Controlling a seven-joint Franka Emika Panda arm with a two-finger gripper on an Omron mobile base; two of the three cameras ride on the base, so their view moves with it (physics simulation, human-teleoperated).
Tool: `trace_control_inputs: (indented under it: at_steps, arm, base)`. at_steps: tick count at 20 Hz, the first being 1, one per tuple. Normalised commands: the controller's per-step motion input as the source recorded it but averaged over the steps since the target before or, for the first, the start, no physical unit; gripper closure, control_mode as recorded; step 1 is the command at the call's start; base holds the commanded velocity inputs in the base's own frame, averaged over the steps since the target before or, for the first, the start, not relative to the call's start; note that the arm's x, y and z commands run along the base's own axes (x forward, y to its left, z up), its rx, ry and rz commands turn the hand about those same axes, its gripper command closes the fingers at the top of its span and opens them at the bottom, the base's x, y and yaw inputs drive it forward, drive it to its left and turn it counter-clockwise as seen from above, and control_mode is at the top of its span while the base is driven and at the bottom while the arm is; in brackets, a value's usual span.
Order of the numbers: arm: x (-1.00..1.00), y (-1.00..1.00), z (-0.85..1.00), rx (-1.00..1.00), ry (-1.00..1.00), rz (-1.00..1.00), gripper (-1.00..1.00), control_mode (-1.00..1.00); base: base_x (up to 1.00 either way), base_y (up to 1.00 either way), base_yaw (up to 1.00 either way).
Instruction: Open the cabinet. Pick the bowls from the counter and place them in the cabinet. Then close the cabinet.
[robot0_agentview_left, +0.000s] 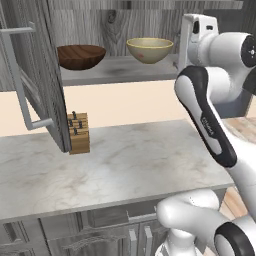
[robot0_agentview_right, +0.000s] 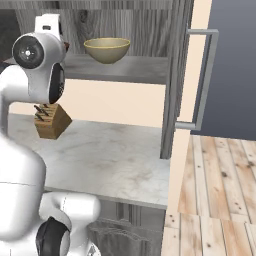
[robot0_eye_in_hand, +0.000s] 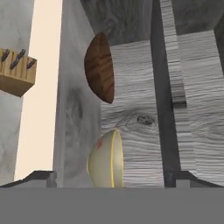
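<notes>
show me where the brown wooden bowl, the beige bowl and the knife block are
brown wooden bowl (robot0_agentview_left: 81, 56), left base view, on its outer side wall.
beige bowl (robot0_agentview_right: 107, 50), right base view, on its outer wall below the rim.
knife block (robot0_agentview_left: 79, 135), left base view, on its wooden front face.

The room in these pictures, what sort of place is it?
Most likely a kitchen, a rendered one: a marbled stone counter carries a wooden knife block, and above it an open wall cabinet holds a brown wooden bowl and a beige bowl.
</notes>
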Motion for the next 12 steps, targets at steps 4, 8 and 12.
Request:
trace_control_inputs:
  at_steps: [4, 8, 12]
  arm:
    - [-0.94, -0.19, 0.00, -0.01, -0.04, 0.00, -1.00, -1.00]
    - [-0.93, -0.24, 0.00, 0.00, 0.00, 0.00, -1.00, -1.00]
    - [-0.77, -0.21, 0.00, 0.00, 0.00, 0.00, -1.00, -1.00]
  base:
    - [0.00, 0.00, 0.00]
    - [0.00, 0.00, 0.00]
    - [0.00, 0.00, 0.00]
